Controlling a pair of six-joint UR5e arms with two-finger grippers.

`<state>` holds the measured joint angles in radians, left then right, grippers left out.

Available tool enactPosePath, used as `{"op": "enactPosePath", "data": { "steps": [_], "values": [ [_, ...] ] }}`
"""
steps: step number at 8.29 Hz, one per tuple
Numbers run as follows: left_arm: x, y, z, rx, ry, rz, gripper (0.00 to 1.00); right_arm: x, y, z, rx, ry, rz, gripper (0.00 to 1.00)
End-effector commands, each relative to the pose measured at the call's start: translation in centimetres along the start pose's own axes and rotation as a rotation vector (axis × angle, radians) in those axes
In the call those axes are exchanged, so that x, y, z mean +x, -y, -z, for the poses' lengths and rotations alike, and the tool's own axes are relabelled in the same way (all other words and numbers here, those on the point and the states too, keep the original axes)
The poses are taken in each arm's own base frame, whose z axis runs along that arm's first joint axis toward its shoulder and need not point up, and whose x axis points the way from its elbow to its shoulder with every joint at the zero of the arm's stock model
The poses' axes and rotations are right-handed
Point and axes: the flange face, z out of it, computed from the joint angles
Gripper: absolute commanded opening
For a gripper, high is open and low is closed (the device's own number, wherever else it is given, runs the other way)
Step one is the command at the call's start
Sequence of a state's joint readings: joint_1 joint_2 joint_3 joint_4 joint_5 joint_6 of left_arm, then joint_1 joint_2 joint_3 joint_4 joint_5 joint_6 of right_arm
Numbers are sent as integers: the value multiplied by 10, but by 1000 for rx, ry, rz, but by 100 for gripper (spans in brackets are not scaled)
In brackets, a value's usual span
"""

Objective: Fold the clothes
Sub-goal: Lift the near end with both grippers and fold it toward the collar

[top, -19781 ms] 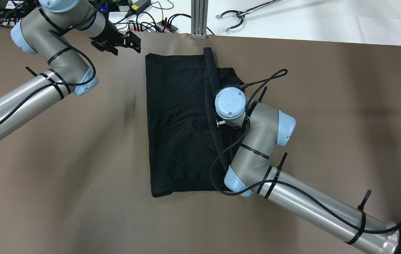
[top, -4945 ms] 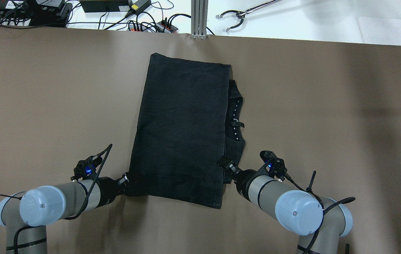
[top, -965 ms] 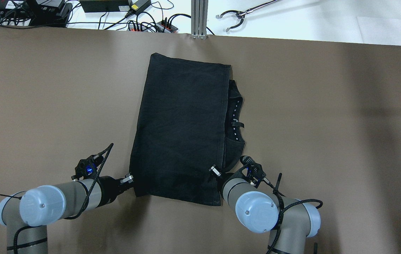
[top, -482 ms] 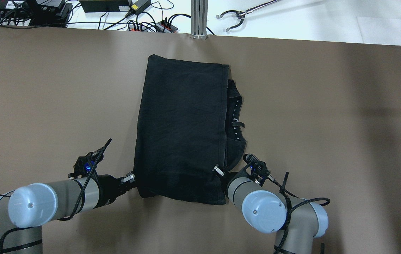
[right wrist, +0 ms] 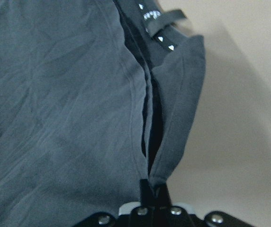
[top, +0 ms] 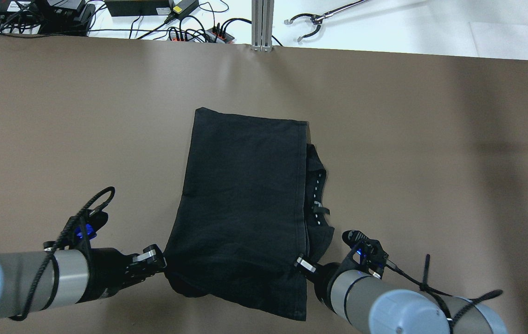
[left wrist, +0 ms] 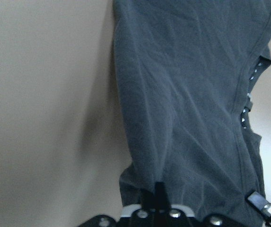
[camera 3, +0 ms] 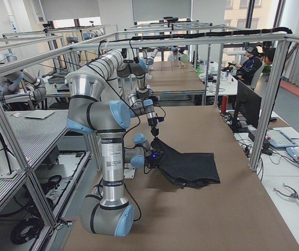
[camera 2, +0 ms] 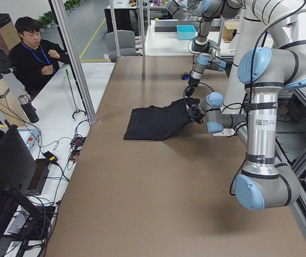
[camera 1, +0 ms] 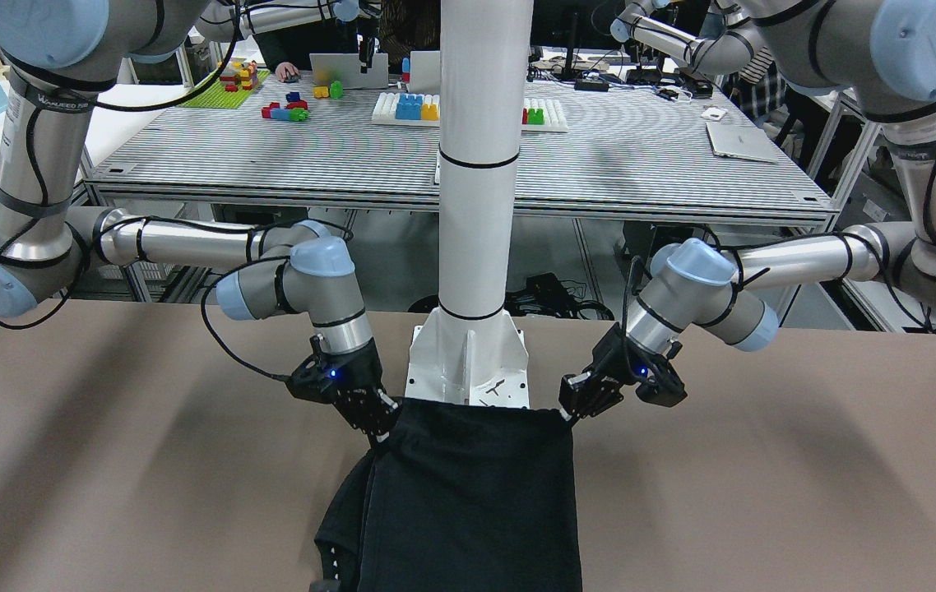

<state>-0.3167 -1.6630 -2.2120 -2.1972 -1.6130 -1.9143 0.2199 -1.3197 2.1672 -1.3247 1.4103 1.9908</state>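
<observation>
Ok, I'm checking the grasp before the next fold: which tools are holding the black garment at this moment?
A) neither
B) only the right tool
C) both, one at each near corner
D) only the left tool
C: the left tool and the right tool are each shut on a near corner of the black garment; both wrist views show cloth pinched at the fingertips.

Bright room, light comes from above. Soft shadows lie on the brown table by the cloth. Wrist pics are soft & a bit blurry; black cloth looks gray-blue there.
</observation>
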Motion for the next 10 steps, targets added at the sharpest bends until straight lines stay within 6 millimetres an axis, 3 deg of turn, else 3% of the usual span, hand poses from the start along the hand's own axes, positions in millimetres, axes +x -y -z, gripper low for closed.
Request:
{"op": "enactPosePath", "data": {
  "steps": [1,2,4,5,7,8,10],
  "values": [
    [12,5,42,6,-16,-11,0,0,-10,53,-36,-33,24,0],
    [36,32,35,56,-37,-38,0,-9,4,43,0,-35,42,0],
    [89,77,13,165,27,-87,0,-46,47,11,77,-40,43,0],
    [106,94,6,206,55,-104,0,-65,71,11,107,-25,37,0],
    [119,129,-13,264,87,-125,0,-83,104,2,162,-29,88,0],
    [126,146,-25,288,105,-136,0,-97,115,-15,186,-44,102,0],
    [143,181,-53,329,150,-154,0,-100,139,-43,222,-97,144,0]
  ]
}}
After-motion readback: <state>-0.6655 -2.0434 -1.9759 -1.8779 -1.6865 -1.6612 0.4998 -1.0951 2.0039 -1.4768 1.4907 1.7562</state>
